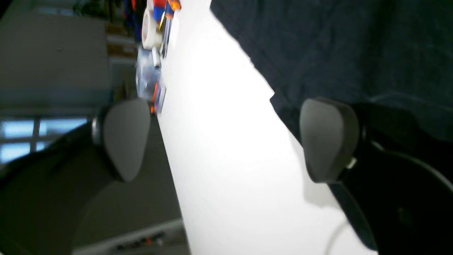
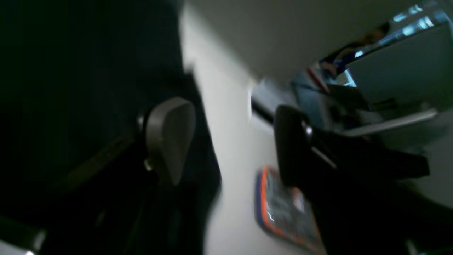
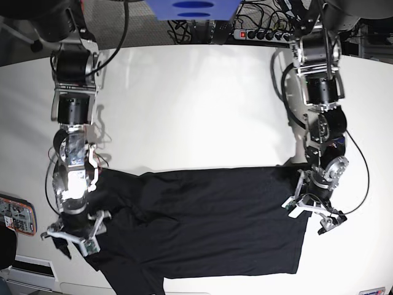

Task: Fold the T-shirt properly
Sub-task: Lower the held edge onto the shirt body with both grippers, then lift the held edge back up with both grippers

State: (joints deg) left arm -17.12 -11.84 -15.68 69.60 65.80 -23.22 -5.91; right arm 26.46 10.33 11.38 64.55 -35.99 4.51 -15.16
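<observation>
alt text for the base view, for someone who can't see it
A black T-shirt lies spread on a white table, seen from above. The left pincer is open at the shirt's right edge, the right pincer at its left sleeve.

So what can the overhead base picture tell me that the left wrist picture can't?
Only the base view shows the whole T-shirt spread flat, both arms, and the right gripper at its sleeve end.

Only the left wrist view shows tape and small clutter at the table's far edge.

Both show the left gripper, fingers apart, at the shirt's edge on the white table.
</observation>
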